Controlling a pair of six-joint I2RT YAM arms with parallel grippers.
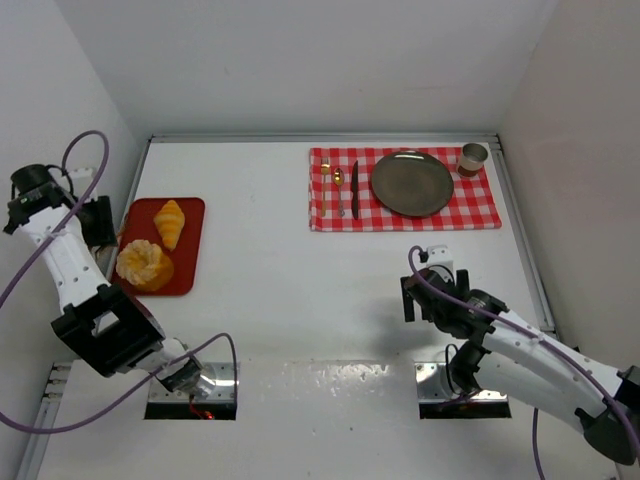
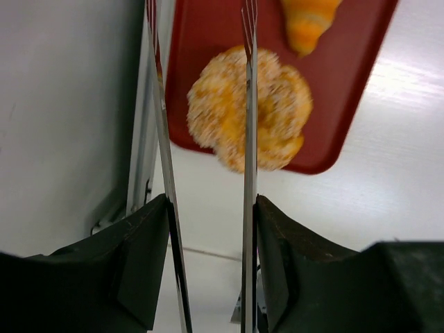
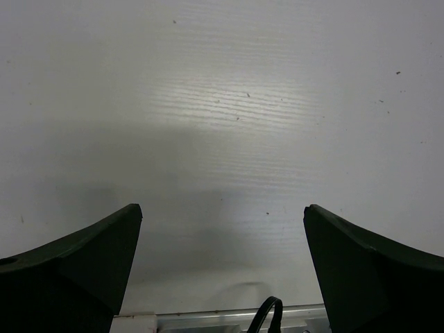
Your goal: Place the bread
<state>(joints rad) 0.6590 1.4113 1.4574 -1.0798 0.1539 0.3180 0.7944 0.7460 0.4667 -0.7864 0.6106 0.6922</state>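
Left fingers [image 2: 249, 104]: 2 thin metal blades, set apart with a narrow gap and nothing clamped between them.
Just ahead of the left fingers: the sugared bun [image 2: 284, 104] lies under the blades. In the wrist view 1 blade crosses the bun's middle; the other runs outside the bun's edge, along the rim of the tray. Whether either blade touches the bun cannot be told.
Past the bun: the croissant [image 2: 309, 24] is farther out from the fingertips, off to the side of the gap and not touching the bun.
Under both breads: a red tray [image 2: 347, 83], flat on the desk [image 1: 300, 300] at its left edge.
Right fingers [image 3: 76, 267]: 2 dark fingers spread wide, holding nothing.
Below the right fingers: white desk surface.
Bread relative to the right fingers: well apart, across the desk to their left.
Farther out from the right fingers: a red-checked cloth [image 1: 480, 205] lies toward the far side of the desk.
On the cloth: a dark round plate [image 1: 412, 183] sits near its middle, a knife [image 1: 354, 188] just beside the plate on the side toward the tray, and a cup [image 1: 473, 158] at the far corner on the other side.
Small gold items by the knife: too small to tell.
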